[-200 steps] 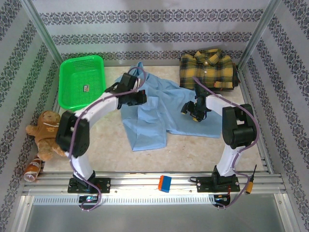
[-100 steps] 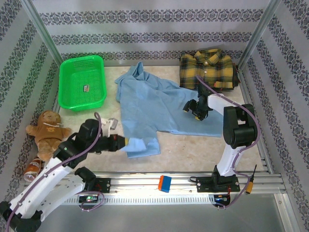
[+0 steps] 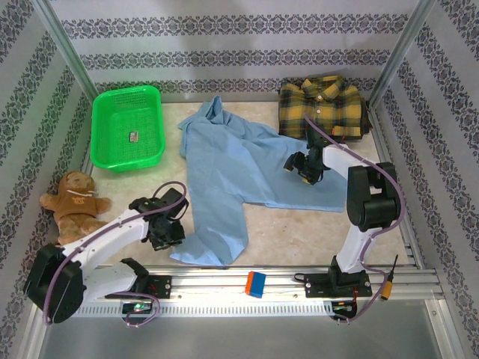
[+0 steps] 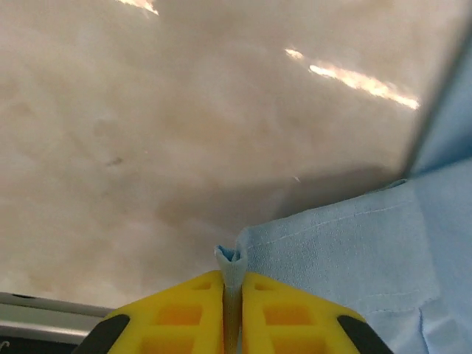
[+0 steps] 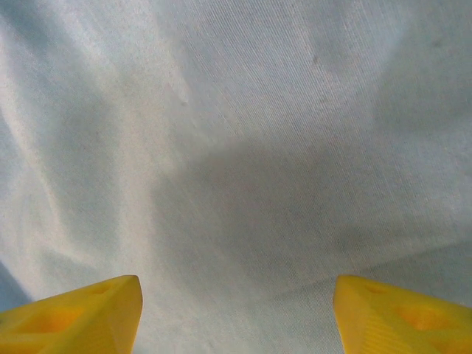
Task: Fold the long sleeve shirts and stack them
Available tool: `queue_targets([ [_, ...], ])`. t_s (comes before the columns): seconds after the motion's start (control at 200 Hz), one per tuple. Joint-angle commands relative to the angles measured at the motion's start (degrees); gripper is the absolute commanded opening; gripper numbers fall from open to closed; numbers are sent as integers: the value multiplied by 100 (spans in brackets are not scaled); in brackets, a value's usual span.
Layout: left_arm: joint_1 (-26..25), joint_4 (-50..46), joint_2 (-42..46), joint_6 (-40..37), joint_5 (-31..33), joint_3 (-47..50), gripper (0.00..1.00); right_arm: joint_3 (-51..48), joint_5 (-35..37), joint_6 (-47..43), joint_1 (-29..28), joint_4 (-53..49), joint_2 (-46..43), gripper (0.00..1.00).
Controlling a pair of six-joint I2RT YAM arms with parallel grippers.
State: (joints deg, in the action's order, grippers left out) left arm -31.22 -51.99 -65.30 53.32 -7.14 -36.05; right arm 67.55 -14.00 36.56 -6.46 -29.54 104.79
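Observation:
The light blue shirt lies spread over the middle of the table. One strip of it runs down toward the near rail. My left gripper sits at that strip's left edge, its yellow jaws shut on a pinched fold of the blue cloth, just above the tabletop. My right gripper hovers low over the shirt's right part, open, with bare blue cloth between its fingertips. The yellow-and-dark plaid shirt lies folded in the back right corner.
A green mesh basket stands at the back left. A brown teddy bear lies at the left edge, beside my left arm. A blue-and-orange block rests on the near rail. Metal frame posts flank the table.
My left arm swung from the shirt's far left side down to the near left, dragging a part of the blue shirt toward the near rail. The right gripper stayed almost still.

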Motion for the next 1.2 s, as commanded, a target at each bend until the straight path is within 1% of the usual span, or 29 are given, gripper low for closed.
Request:
queue_targets([
  [0.0, 148, 377, -207, 179, 558, -454, 40, -148, 59, -250, 74, -161, -424, 71],
  [0.025, 145, 486, -230, 151, 549, -582, 49, -139, 83, -291, 93, -237, -475, 71],
  [0.1, 149, 873, -293, 29, 396, -930, 62, -127, 192, -422, 163, -523, -650, 72],
  [0.155, 152, 948, -422, -86, 355, -1210, 67, -136, 269, -508, 263, -727, -813, 73],
  [0.22, 167, 997, -629, -291, 341, -1464, 68, -180, 392, -666, 366, -957, -1051, 74],
  [0.295, 228, 1217, -962, -456, 136, -1497, 65, -265, 662, -831, 503, -1194, -1335, 76],
  [0.385, 289, 1388, -1345, -579, 72, -1509, 60, -372, 875, -919, 793, -1510, -1531, 76],
  [0.495, 366, 1786, -1761, -656, -34, -1558, 57, -653, 891, -906, 1276, -1590, -1759, 76],
  [0.585, 430, 2252, -2108, -583, -356, -1519, 55, -879, 899, -887, 1574, -1492, -1999, 76],
  [0.659, 458, 2274, -2377, -528, -340, -1535, 52, -1023, 795, -844, 1792, -1399, -2103, 76],
  [0.764, 474, 2078, -2535, -499, -209, -1610, 47, -1026, 747, -874, 1917, -1483, -2083, 76],
  [0.919, 502, 1756, -2463, -576, 8, -1693, 46, -1127, 711, -872, 1999, -1477, -2200, 76],
  [1.034, 525, 1822, -2400, -586, 15, -1600, 46, -1190, 658, -886, 2029, -1476, -2265, 76],
  [1.194, 544, 2020, -2687, -673, -26, -1640, 46, -1262, 545, -815, 2133, -1484, -2353, 76],
])
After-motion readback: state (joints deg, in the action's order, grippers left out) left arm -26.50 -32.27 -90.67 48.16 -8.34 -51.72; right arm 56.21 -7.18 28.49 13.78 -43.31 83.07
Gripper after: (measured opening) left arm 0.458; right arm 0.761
